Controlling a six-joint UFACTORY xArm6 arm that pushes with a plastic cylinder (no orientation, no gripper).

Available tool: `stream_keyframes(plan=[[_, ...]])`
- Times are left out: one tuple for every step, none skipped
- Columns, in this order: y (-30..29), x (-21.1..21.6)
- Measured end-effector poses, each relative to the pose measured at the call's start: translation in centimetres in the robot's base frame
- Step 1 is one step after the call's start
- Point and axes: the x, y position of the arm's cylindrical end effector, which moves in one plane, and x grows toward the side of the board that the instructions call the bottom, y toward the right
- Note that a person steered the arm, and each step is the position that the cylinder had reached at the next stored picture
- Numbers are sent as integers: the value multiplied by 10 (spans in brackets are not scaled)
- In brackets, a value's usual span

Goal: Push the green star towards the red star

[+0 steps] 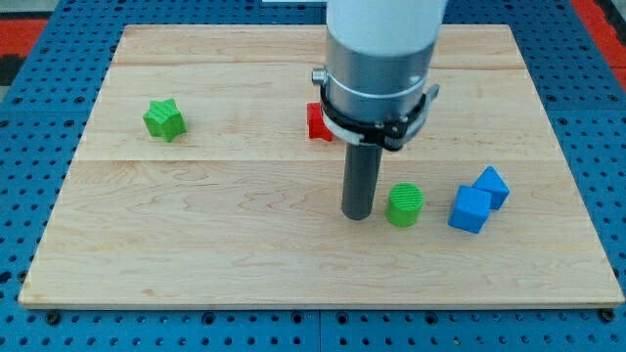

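The green star (164,119) lies on the wooden board (196,244) at the view's left. The red star (318,122) lies near the board's middle, mostly hidden behind the arm's grey housing. My tip (357,214) rests on the board below the red star, far to the right of the green star. It stands just left of a green cylinder (405,205), very close to it.
A blue cube and a blue triangular block sit together right of the green cylinder. The arm's wide housing (380,68) covers the board's upper middle. The board lies on a blue pegboard surface (20,196).
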Motion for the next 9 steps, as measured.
stream_keyframes(plan=[[24,14],[-19,26],[-123,10],[-209,-50],[-291,-105],[-302,-131],[-250,-121],[-218,-136],[-209,-142]])
